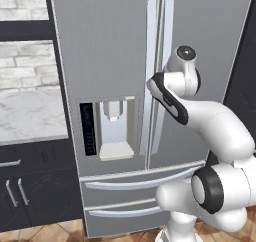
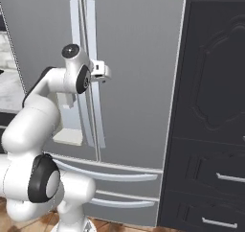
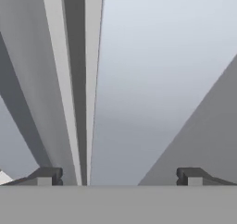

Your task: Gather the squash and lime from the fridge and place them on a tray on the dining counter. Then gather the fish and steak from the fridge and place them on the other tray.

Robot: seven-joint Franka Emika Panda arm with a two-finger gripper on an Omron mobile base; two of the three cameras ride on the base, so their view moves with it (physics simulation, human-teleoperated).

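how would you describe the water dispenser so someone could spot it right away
Find the tall grey steel fridge. On its left door, beside the vertical bar handles, sits the water dispenser: a recessed pale niche with a dark control strip, the only cut-out in the flat doors.

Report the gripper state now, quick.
Gripper: open, holding nothing, jaws spread wide in front of the closed fridge, close to its door handles.

The fridge [image 1: 120, 61] stands shut at twelve o'clock, a bench [image 1: 27, 113] at its nine, a tall cabinet [image 2: 215, 111] at its three, the hand [image 2: 103, 71] before its door handles [image 2: 86, 49].
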